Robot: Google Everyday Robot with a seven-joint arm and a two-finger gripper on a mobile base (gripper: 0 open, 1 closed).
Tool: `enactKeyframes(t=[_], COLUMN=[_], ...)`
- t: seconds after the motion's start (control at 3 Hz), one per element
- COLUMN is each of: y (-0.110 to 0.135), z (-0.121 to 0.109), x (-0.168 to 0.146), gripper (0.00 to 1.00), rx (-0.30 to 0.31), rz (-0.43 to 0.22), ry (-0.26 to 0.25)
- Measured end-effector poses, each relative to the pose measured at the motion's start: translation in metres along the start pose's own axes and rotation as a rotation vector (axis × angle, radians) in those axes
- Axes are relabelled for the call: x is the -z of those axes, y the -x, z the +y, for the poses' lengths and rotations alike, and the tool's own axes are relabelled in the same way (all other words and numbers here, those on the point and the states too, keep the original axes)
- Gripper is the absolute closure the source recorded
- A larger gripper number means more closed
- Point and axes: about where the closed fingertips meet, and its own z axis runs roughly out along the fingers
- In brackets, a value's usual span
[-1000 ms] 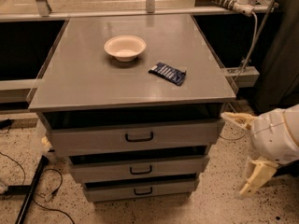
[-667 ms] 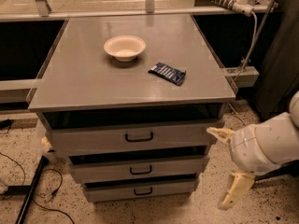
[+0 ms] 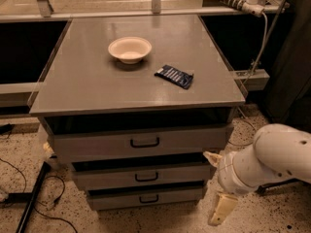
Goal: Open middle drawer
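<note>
Moved: white robot arm [image 3: 274, 159] and cream two-finger pincer [image 3: 211, 188] further left and lower than a second ago, now close to the right side of the drawer stack.
Pincer: spread wide, pinching nothing; upper finger [image 3: 212, 158] up by the stack's right edge, lower finger [image 3: 222, 210] hanging down over the speckled floor [image 3: 272, 217].
Middle drawer: grey flat-fronted drawer [image 3: 107, 178] with a small black bar handle [image 3: 146, 177], directly left of the pincer, its right end just beside the upper finger; contact or not, cannot tell.
Top drawer: taller grey drawer [image 3: 97, 145] with a larger black handle, up and left of the pincer.
Bottom drawer: narrowest grey drawer [image 3: 112, 200], left of the lower finger.
Bench: grey flat-topped bench [image 3: 92, 89], above and left of the pincer.
Bowl: round cream bowl [image 3: 129, 48] on the bench, well apart from the pincer, up and left.
Packet: flat dark-blue packet [image 3: 174, 76] on the bench, above the pincer, nearer to it than the bowl.
</note>
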Motion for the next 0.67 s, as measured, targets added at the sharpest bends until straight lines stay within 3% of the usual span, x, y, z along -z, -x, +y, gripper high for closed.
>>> enactKeyframes(t=[0.33,0.67], y=[-0.01,-0.0098], z=[-0.0254,-0.0253], x=[-0.0206,-0.0208], gripper=[0.0,0.0], rx=[0.014,0.014], rz=[0.002,0.001], ry=[-0.117,-0.117])
